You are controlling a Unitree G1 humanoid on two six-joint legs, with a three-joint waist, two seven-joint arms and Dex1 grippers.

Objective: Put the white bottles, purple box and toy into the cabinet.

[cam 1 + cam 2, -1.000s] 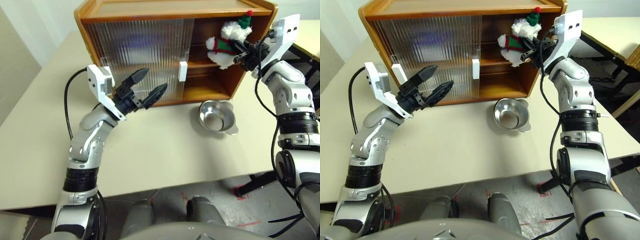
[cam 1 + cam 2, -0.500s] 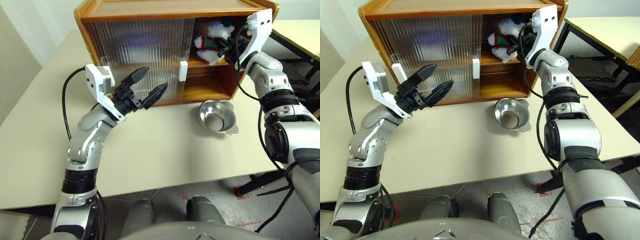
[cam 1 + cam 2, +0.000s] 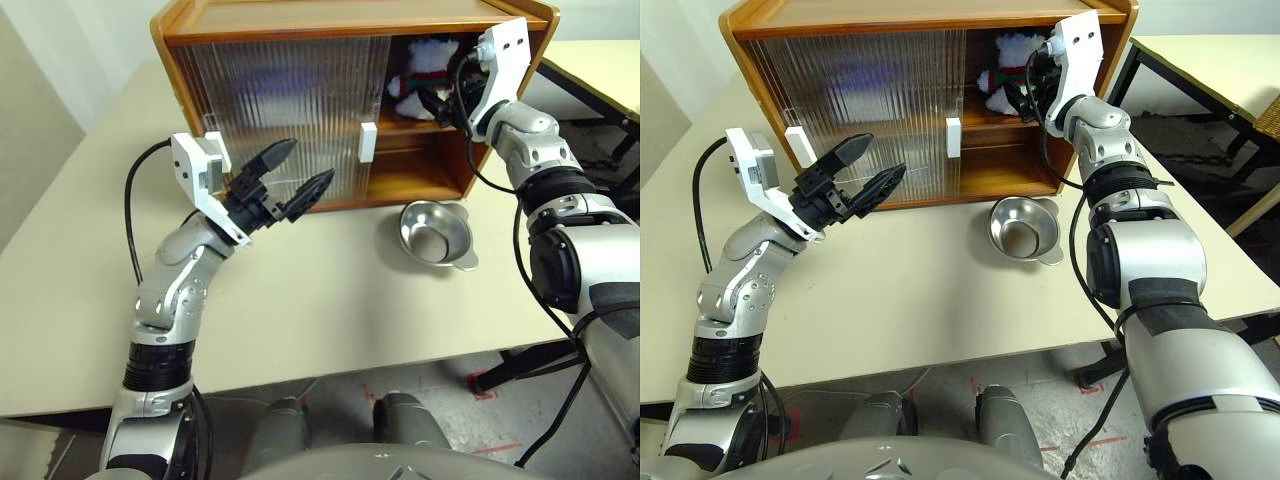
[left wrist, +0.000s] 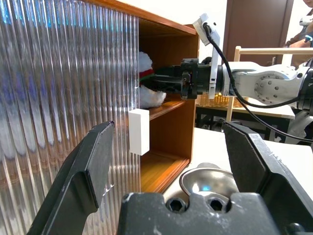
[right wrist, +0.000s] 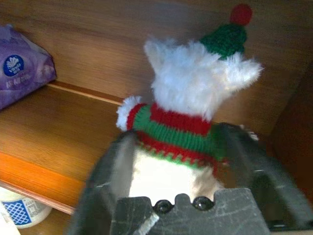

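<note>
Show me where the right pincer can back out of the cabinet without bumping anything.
Crowded: right pincer, open, straddles the toy on the cabinet shelf, purple box alongside, a white bottle below. Free: bare shelf between box and toy; the open doorway beside the white door handle; tabletop between metal bowl and left pincer.

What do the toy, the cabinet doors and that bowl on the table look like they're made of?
Toy: fluffy white plush, going by its fuzzy outline, with a red-and-green knitted sweater and hat. Cabinet doors: ribbed translucent panels, likely plastic or glass; shapes behind them blur. The frame looks like orange-brown wood with a smooth finish. Bowl: shiny metal, probably steel, judging by its bright reflections.
</note>
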